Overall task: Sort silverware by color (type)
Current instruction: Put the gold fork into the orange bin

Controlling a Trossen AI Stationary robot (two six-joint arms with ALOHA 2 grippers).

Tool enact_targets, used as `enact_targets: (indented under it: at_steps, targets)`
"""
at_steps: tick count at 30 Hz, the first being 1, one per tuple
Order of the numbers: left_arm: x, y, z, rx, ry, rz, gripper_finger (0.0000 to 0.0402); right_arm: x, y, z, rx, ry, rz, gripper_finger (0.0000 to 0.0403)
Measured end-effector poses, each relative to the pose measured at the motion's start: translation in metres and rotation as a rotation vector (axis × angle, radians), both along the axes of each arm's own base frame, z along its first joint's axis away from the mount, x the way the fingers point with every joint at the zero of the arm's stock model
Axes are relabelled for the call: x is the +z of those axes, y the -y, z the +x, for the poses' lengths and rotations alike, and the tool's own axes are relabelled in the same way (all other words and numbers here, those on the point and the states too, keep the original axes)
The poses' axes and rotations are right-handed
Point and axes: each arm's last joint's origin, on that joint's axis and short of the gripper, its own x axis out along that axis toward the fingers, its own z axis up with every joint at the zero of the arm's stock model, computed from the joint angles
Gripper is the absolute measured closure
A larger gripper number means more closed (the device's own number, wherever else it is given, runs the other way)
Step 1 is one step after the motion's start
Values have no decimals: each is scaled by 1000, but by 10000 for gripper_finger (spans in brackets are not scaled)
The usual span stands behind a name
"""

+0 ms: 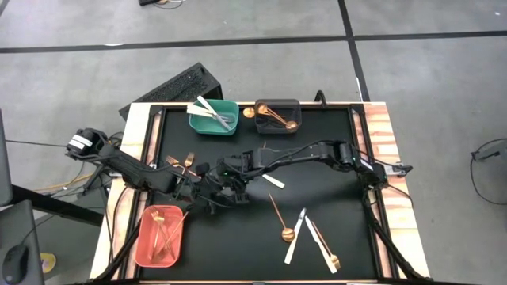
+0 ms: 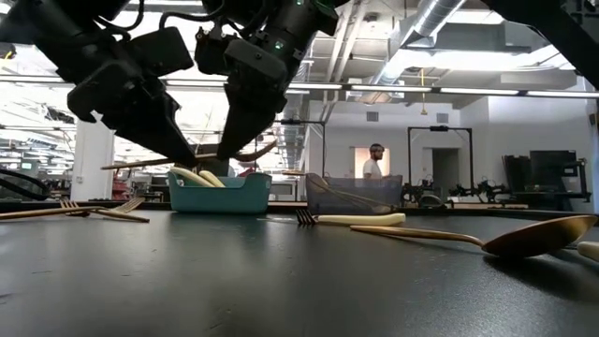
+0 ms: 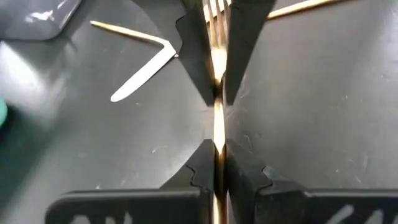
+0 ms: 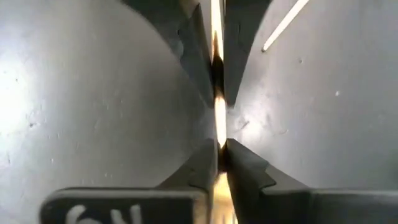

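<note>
A gold fork hangs over the table's middle between my two grippers, which face each other. My left gripper is shut on its handle. My right gripper stands just beyond, closed about the same fork nearer the tines. In the low view the fork lies about level above the tabletop. From above, my left gripper and right gripper meet left of centre. My left gripper pinches the fork's handle between its two fingers. The fingers slant down from the table's left. The fork is lifted clear and lies about level. My right gripper has the same handle between its two fingers, on the tine side of the left gripper. These fingers slant down steeply from the table's right.
At the back stand a teal bin with white knives and a dark grey bin with gold spoons. A salmon bin with forks sits near left. Loose forks, a spoon and white knives lie on the black top.
</note>
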Motion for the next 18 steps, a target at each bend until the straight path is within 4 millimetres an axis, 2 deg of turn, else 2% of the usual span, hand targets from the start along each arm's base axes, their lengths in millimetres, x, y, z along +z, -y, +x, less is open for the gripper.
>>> enact_targets:
  at_steps: [2, 6, 9, 12, 16, 18]
  targets:
    - [2, 1, -3, 8, -48, -2, 395, 10, 3, -6, -29, -11, -32, 313]
    - [15, 12, -20, -154, -355, 94, 396, 52, 11, -28, -96, 10, -130, 283]
    - [36, 23, -34, -329, -574, 172, 395, 84, 16, -45, -138, 49, -176, 268]
    - [64, 37, -40, -519, -682, 168, 387, 106, 23, -58, -178, 83, -174, 264]
    - [99, 49, -50, -638, -753, 165, 383, 119, 31, -68, -220, 91, -164, 265]
    - [110, 54, -55, -673, -767, 152, 383, 117, 35, -69, -243, 69, -166, 268]
